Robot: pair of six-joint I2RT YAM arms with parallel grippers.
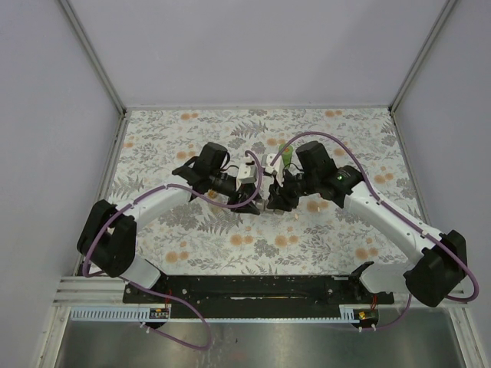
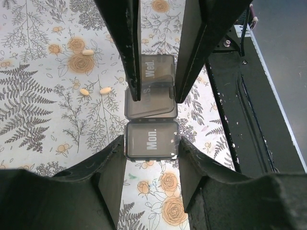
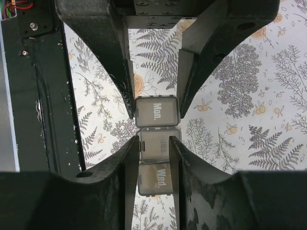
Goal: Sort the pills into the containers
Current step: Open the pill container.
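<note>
We are seeing a smoky grey translucent pill box (image 2: 151, 139) with white lettering, cream pills (image 2: 105, 90), and a pale tablecloth (image 2: 48, 139) patterned in grey ferns and orange flowers.

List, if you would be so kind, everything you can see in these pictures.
Table: one, white cloth with grey ferns and orange flowers, under everything.
Pill organiser: one, smoky grey, lids marked Mon. and Wed., centre of the table.
Pills: three, cream, loose on the cloth, apart from the organiser.
Green object: one, behind the right wrist; too small to identify.
Left arm: white with black joints, reaching in from the near edge.
Right arm: same colours, reaching in opposite.
Left pincer: black, closed on the Mon. compartment.
Right pincer: black, astride the middle compartment.
</note>
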